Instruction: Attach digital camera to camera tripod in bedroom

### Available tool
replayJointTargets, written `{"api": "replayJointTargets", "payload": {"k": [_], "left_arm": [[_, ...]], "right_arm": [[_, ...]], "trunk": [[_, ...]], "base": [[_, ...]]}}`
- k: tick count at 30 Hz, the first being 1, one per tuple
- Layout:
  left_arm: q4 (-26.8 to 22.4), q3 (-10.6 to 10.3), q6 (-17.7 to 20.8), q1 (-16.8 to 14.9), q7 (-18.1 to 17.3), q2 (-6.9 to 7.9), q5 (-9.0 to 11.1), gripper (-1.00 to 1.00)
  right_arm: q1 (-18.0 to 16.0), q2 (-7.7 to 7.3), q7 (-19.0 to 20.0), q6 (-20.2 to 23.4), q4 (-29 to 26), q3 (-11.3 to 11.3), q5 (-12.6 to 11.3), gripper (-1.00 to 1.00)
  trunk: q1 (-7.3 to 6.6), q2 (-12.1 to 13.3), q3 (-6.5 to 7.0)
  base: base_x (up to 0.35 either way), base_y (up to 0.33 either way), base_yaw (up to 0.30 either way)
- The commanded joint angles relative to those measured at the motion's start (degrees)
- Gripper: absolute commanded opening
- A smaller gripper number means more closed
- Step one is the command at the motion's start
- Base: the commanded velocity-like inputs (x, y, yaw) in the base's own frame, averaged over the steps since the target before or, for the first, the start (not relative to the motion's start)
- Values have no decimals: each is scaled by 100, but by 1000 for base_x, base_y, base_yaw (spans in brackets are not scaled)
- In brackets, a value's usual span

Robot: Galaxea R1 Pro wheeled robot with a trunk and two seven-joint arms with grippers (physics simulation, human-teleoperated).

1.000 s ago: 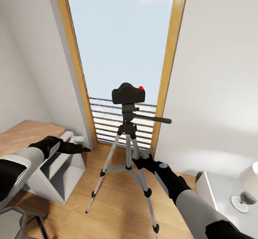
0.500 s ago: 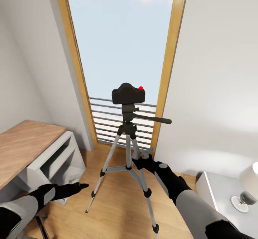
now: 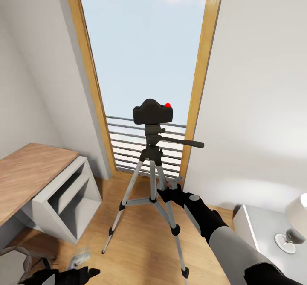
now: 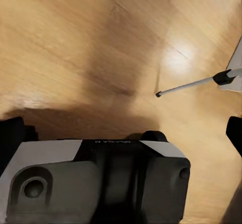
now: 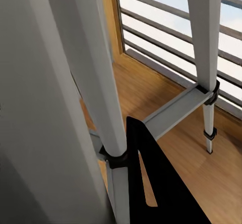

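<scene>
We see a light wood floor (image 3: 140,259) filling the lower middle of the frame. On it stands the camera tripod (image 3: 152,191), its one black foot in full view planted to the lower left of centre. At the left, a wood-topped table (image 3: 25,174) with a white open shelf unit (image 3: 68,199) rests on the floor. At the lower right sits a white cabinet (image 3: 256,225) bearing a lamp (image 3: 294,225).

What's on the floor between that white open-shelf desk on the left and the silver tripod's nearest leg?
In the head view, only bare light wood floor lies between the white open-shelf desk and the silver three-legged camera tripod. Nothing stands there.
</scene>
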Motion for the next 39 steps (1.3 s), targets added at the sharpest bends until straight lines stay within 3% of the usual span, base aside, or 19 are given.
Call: {"api": "replayJointTargets", "payload": {"k": [1, 6, 10, 11, 14, 15, 19, 23, 30, 39], "left_arm": [[-2, -7, 24, 66, -4, -12, 72, 100], [3, -7, -284, 417, 332, -100, 90, 100], [5, -7, -499, 647, 1056, -251, 159, 100], [6, -7, -542, 733, 1419, -333, 200, 100], [6, -7, -585, 849, 1979, -463, 272, 100], [6, -7, -603, 918, 2338, -541, 318, 100], [6, -7, -625, 1060, 3059, -670, 390, 100], [6, -7, -628, 1213, 3565, -720, 416, 100], [6, 1, -632, 1380, 3969, -735, 458, 100], [6, 2, -632, 1440, 4067, -826, 669, 100]], "right_arm": [[-3, 0, 9, 35, -8, -3, 11, -100], [-3, -4, 14, 35, -8, -4, 12, -100], [-3, -6, 15, 35, -8, -3, 13, -100], [-3, -6, 16, 35, -8, -5, 13, -100], [-3, -6, 16, 35, -8, -4, 13, -100], [-3, -7, 17, 35, -8, -5, 10, -100], [-3, -7, 17, 35, -8, -7, 3, -100], [-3, -5, 12, 38, -8, -3, -3, -100], [-3, -6, 17, 43, -8, -5, 7, -100], [-3, -38, 30, 36, -10, -10, 6, -100]], "trunk": [[4, -11, -11], [4, -11, -11], [4, -11, -11], [4, -11, -11], [4, -11, -11], [4, -11, -11], [4, -11, -11], [4, -11, -11], [4, -11, -11], [4, -11, -11]], "base": [[0, 0, 0], [0, 0, 0], [0, 0, 0], [0, 0, 0], [0, 0, 0], [0, 0, 0], [0, 0, 0], [0, 0, 0], [0, 0, 0], [0, 0, 0]]}}
